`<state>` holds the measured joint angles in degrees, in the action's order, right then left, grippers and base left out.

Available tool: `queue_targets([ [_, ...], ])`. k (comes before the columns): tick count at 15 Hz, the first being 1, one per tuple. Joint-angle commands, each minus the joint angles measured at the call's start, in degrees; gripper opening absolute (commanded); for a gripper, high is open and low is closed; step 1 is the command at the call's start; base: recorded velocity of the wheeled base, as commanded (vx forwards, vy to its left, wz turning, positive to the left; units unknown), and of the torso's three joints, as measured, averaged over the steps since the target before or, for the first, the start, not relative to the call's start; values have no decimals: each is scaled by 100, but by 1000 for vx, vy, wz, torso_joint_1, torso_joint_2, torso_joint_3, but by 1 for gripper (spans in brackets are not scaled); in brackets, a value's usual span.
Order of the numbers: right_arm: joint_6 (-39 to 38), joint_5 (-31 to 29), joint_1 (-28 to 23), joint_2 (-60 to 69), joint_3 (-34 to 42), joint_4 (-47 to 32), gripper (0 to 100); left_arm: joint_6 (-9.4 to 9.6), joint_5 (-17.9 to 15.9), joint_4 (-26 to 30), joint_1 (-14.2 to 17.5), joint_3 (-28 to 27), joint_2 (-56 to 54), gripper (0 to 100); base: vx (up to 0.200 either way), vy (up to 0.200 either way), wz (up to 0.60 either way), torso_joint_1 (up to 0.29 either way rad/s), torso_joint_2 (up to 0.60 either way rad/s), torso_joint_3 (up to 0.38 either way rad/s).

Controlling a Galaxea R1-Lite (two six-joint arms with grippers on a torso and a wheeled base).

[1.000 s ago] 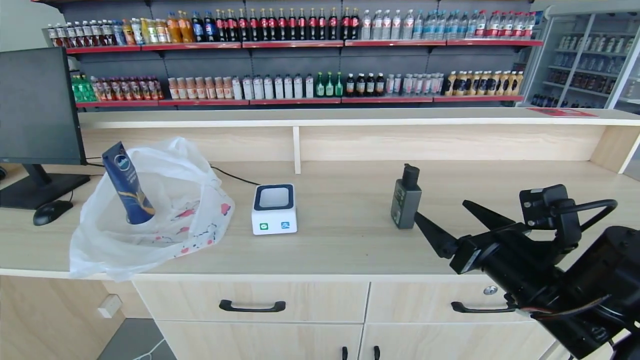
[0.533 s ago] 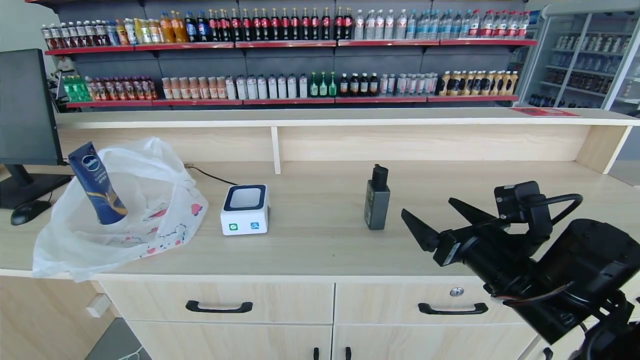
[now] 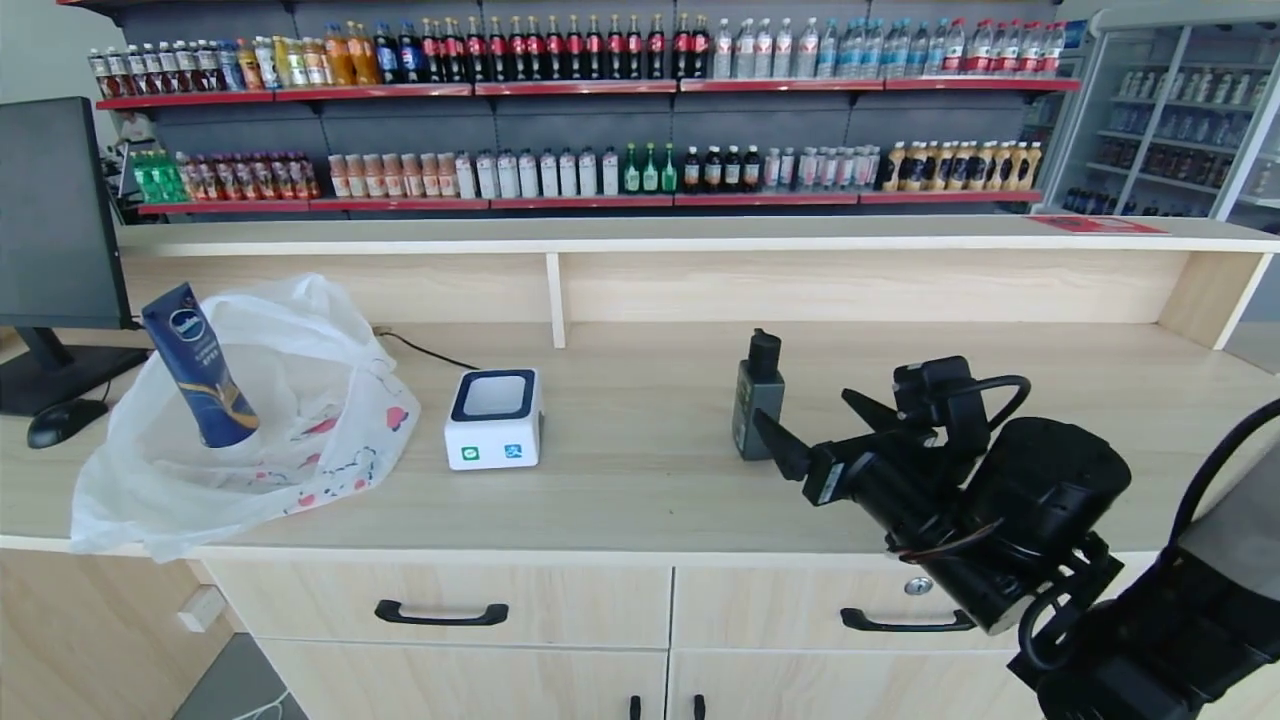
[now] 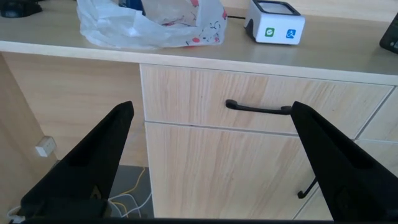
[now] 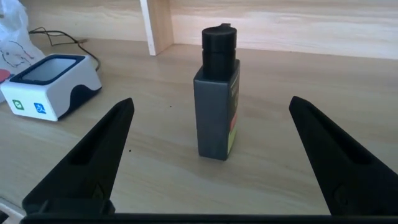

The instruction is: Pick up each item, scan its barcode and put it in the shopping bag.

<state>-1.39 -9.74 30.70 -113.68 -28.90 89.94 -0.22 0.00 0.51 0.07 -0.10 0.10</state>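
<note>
A dark grey bottle with a black cap (image 3: 756, 397) (image 5: 217, 102) stands upright on the wooden counter (image 3: 640, 500). My right gripper (image 3: 815, 425) (image 5: 211, 155) is open just in front of it, one finger on each side, not touching. A white scanner box (image 3: 494, 418) (image 5: 51, 86) (image 4: 276, 20) sits to the bottle's left. Further left, a white plastic shopping bag (image 3: 240, 430) (image 4: 152, 22) holds a blue tube (image 3: 197, 364) standing tilted. My left gripper (image 4: 211, 155) is open, low in front of the cabinet drawers.
A monitor (image 3: 55, 230) and mouse (image 3: 62, 421) stand at the counter's far left. A raised back ledge (image 3: 700, 270) runs behind the counter. Drawers with black handles (image 3: 440, 612) (image 4: 258, 107) are below. Shelves of bottles (image 3: 600, 110) fill the far wall.
The head camera shifted. My right gripper has moved forward and left, closing in on the grey bottle with its fingers still open.
</note>
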Motion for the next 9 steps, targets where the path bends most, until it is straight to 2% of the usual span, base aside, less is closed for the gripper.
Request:
queue_targets([
  [1, -2, -2, -11, -427, -159, 6, 100, -4, 0, 2, 1, 1, -1, 100, 0, 0, 0, 0, 0, 0],
  [6, 25, -19, -90, -1192, -1012, 6, 100, -4, 0, 2, 1, 1, -1, 100, 0, 0, 0, 0, 0, 0],
  [9, 25, -37, -108, -1350, -1258, 6, 100, -4, 0, 2, 1, 1, -1, 100, 0, 0, 0, 0, 0, 0],
])
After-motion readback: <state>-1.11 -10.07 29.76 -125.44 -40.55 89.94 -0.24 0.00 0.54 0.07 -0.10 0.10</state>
